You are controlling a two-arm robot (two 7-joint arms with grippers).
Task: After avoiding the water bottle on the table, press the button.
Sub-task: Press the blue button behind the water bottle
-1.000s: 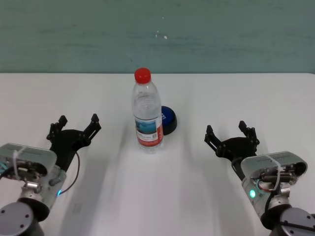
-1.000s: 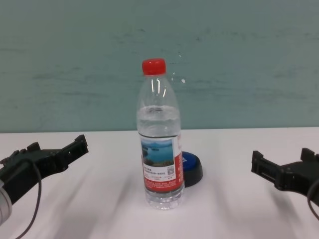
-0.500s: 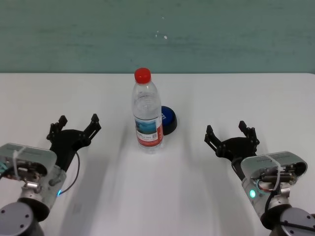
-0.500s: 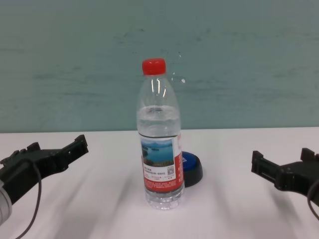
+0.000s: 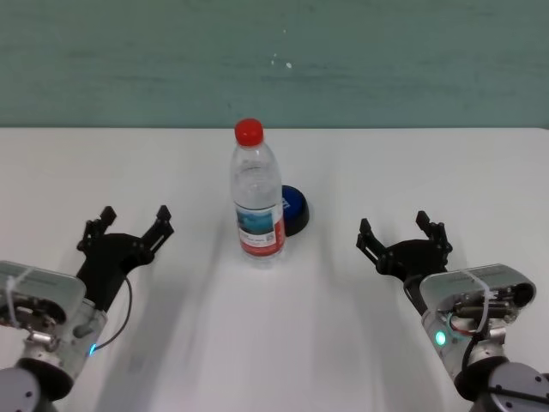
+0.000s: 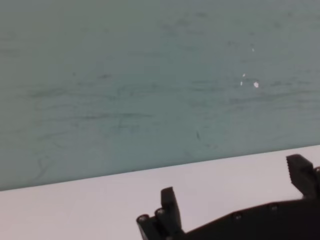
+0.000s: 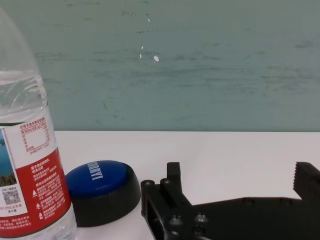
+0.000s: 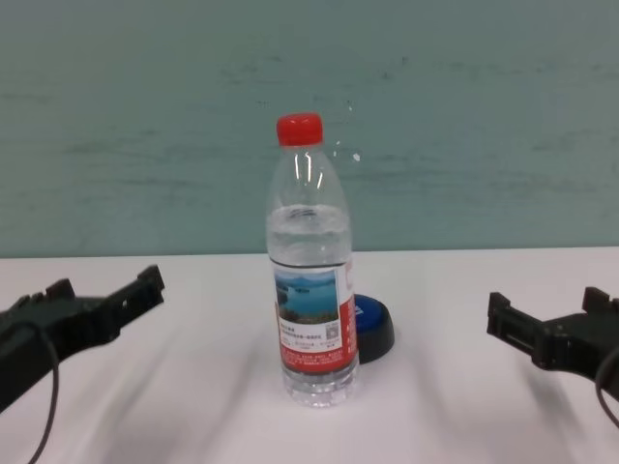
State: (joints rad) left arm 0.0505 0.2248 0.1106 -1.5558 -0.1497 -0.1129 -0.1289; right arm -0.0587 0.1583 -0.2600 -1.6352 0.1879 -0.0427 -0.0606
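The water bottle (image 5: 256, 194) (image 8: 311, 261) (image 7: 27, 165) stands upright mid-table, clear with a red cap. Right behind it, partly hidden, sits the blue button (image 5: 294, 209) (image 8: 371, 325) (image 7: 102, 189) on its black base. My left gripper (image 5: 125, 226) (image 8: 102, 296) (image 6: 235, 205) hovers open to the left of the bottle, nothing between its fingers. Open as well, my right gripper (image 5: 403, 230) (image 8: 551, 314) (image 7: 240, 186) waits to the right of the bottle and button, apart from both.
The white table (image 5: 283, 326) stretches wide around the bottle. A teal wall (image 5: 274, 60) rises behind its far edge.
My left arm has shifted a little toward the left and nearer edge; its gripper sits slightly lower in view. The right arm, bottle and button stay still.
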